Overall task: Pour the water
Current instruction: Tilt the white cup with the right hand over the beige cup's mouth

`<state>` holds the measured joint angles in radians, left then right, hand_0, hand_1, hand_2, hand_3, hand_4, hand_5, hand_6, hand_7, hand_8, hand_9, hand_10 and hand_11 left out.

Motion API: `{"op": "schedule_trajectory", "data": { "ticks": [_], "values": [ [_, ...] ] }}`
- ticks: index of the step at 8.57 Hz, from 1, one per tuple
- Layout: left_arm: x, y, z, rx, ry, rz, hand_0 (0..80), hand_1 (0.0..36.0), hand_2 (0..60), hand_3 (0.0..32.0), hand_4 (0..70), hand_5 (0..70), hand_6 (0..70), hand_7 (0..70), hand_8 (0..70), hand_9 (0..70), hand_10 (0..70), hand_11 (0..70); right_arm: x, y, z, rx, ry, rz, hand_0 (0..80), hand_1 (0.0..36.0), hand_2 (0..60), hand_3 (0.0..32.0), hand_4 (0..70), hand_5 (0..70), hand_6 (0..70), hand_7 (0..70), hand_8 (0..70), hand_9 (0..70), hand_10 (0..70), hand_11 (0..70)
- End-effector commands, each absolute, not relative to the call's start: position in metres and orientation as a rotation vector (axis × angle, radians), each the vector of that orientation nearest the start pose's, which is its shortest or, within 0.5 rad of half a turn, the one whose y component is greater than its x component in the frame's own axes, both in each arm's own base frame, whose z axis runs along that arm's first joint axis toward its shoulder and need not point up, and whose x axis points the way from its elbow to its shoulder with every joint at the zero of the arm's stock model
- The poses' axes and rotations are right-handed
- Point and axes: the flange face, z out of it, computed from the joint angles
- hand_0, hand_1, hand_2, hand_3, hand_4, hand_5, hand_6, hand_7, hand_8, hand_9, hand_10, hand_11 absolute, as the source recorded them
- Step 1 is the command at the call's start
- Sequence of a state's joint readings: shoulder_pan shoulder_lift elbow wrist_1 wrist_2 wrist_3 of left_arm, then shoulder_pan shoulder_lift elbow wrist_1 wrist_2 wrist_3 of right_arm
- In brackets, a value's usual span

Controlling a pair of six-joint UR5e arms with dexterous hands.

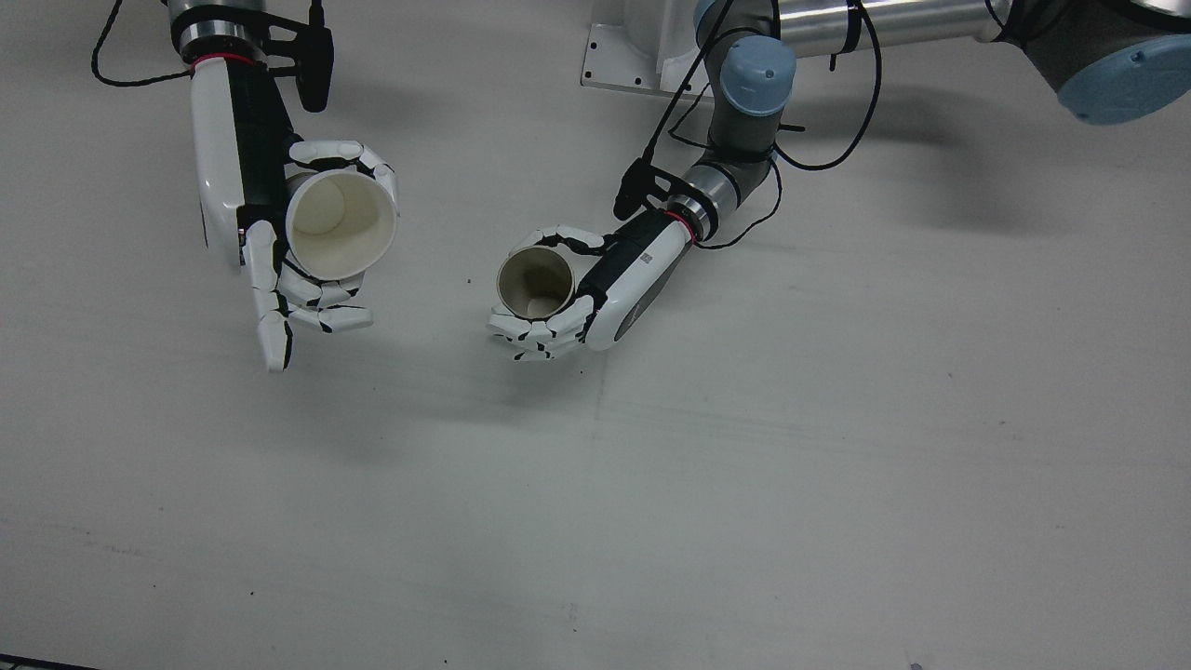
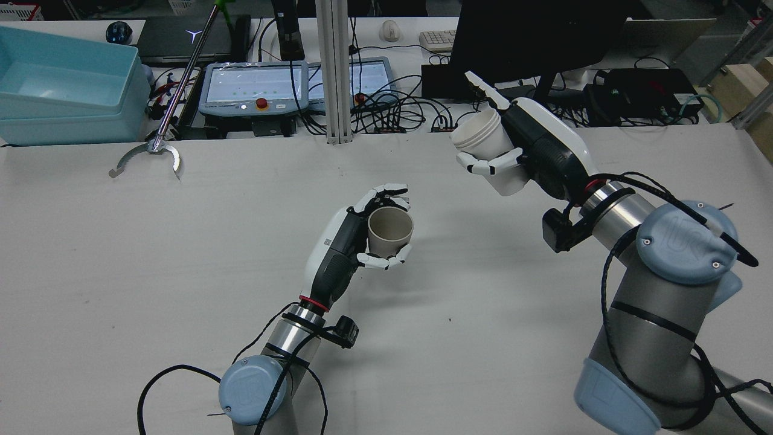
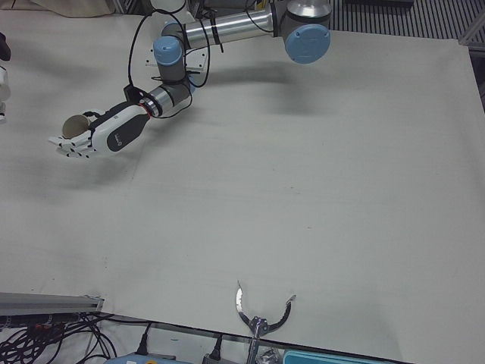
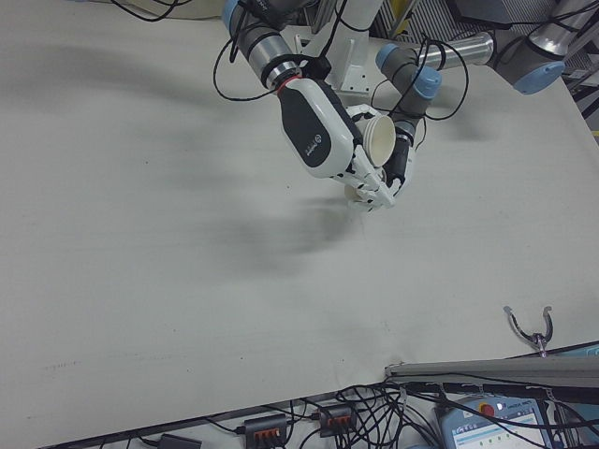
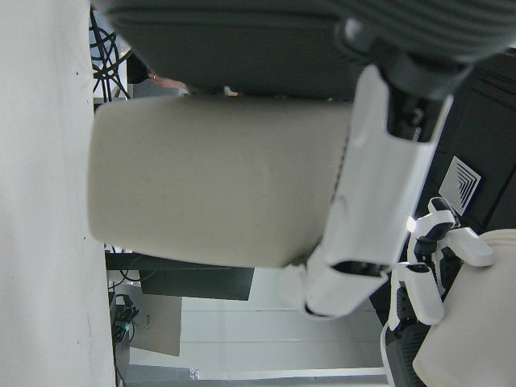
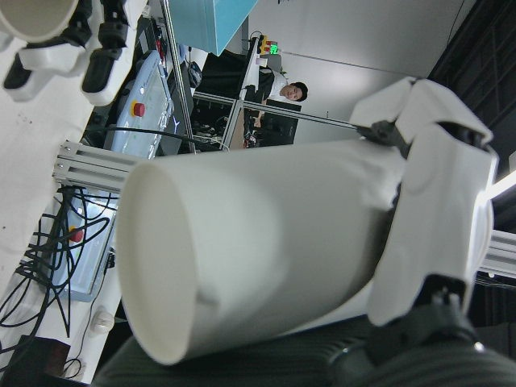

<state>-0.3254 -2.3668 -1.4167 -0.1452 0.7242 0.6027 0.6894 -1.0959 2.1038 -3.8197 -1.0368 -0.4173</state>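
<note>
The left robot hand grips a beige cup upright; the right robot hand grips a tilted white cup above the bench.

Left hand low over the table centre, fingers wrapped round an upright beige cup, forearm roughly level. Right hand raised higher on the far right side, fingers closed on a white cup tilted toward the left.
</note>
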Motion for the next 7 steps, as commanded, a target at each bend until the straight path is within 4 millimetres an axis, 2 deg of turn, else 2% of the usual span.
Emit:
{"op": "schedule_trajectory", "data": {
  "ticks": [1,2,3,4,6,7],
  "values": [
    [0.63,-0.433,0.25,-0.356,2.586,-1.56,80.0,36.0,60.0,0.0,19.3,28.6,32.2,52.8,20.3,30.8,21.0,35.0,-0.271,-0.436,0.31,0.096,2.732,-2.307,77.5,36.0,60.0,0.0,0.0,7.7,60.5,70.0,33.8,37.8,49.3,70.0],
    [0.63,-0.433,0.249,-0.359,2.587,-1.556,80.0,36.0,60.0,0.0,19.2,28.5,31.9,52.4,20.1,30.6,20.6,34.5,-0.248,-0.443,0.332,-0.053,2.74,-2.377,80.0,36.0,60.0,0.0,0.0,8.0,59.9,70.0,33.2,36.9,48.5,70.0],
    [0.63,-0.433,0.25,-0.357,2.586,-1.558,80.0,36.0,60.0,0.0,19.3,28.4,31.9,52.3,20.1,30.5,20.6,34.5,-0.218,-0.46,0.329,-0.236,2.874,-2.392,80.0,36.0,60.0,0.0,0.0,7.8,58.8,70.0,32.6,36.4,48.3,70.0],
    [0.63,-0.433,0.25,-0.357,2.586,-1.558,80.0,36.0,60.0,0.0,19.5,29.2,32.4,52.7,20.3,30.7,20.6,34.5,-0.2,-0.468,0.328,-0.443,2.943,-2.392,79.7,36.0,60.0,0.0,0.0,6.6,53.7,70.0,30.3,35.5,49.4,70.0],
    [0.63,-0.432,0.251,-0.358,2.584,-1.555,80.0,36.0,60.0,0.0,19.4,29.2,32.4,52.8,20.3,30.7,20.5,34.3,-0.191,-0.468,0.32,-0.761,3.047,-2.338,80.0,36.0,60.0,0.0,0.3,6.2,52.1,69.1,29.7,35.3,48.8,70.0],
    [0.63,-0.433,0.252,-0.355,2.581,-1.555,80.0,36.0,60.0,0.0,19.4,29.1,32.3,52.5,20.2,30.5,20.4,34.2,-0.194,-0.466,0.321,-0.869,3.111,-2.32,80.0,36.0,60.0,0.0,0.8,6.0,50.8,67.9,29.8,35.5,49.4,70.0]
  ]
}}
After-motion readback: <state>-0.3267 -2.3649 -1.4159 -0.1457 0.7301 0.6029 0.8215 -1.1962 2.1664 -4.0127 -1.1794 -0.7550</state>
